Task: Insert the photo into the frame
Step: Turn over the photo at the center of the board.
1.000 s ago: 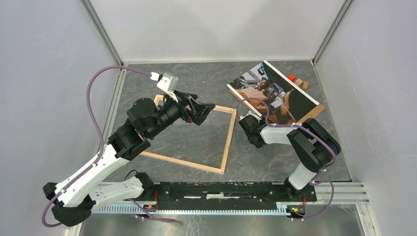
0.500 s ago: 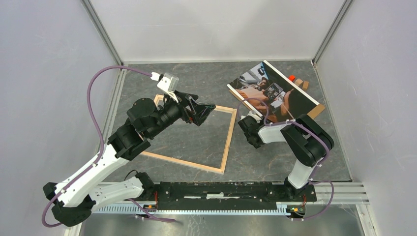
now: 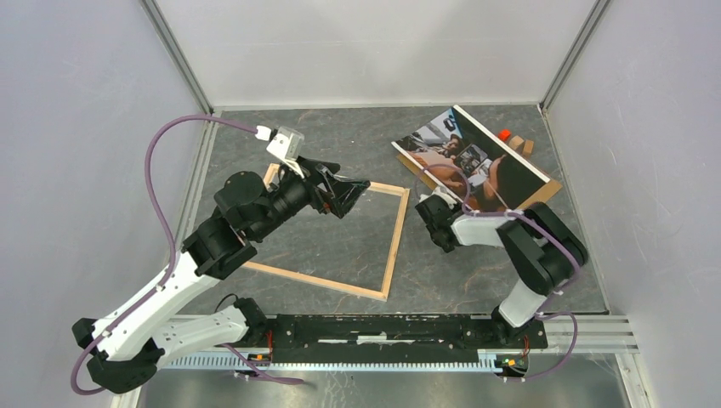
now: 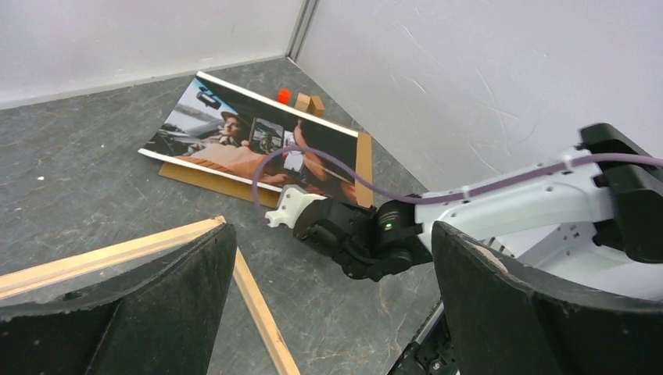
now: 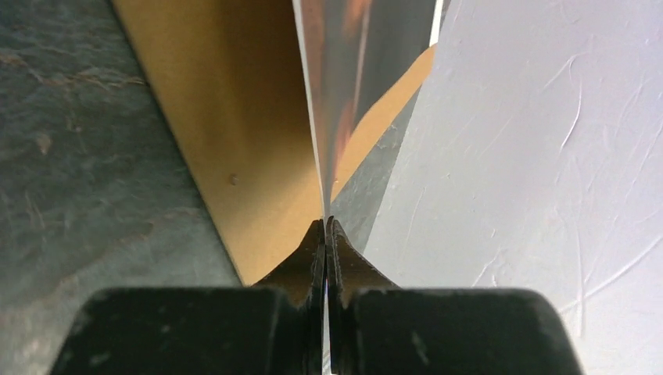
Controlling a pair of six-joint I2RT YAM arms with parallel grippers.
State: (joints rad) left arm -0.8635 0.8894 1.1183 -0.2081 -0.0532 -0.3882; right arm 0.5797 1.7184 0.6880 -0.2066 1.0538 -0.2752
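Right gripper (image 5: 324,226): pinches the edge of the large white-bordered photo print (image 3: 486,160), upper right, over the brown board (image 3: 551,189).
Left gripper (image 3: 355,187): fingers wide, holding nothing.
Your move: lift slowly without bending it, then carry it left to the thin pale wooden frame (image 3: 395,246).

I work in a lab test cell: plain white panel walls (image 3: 366,51) all round, aluminium corner posts (image 3: 180,59) upper left and right, a mounting rail (image 3: 400,327) along the bottom.
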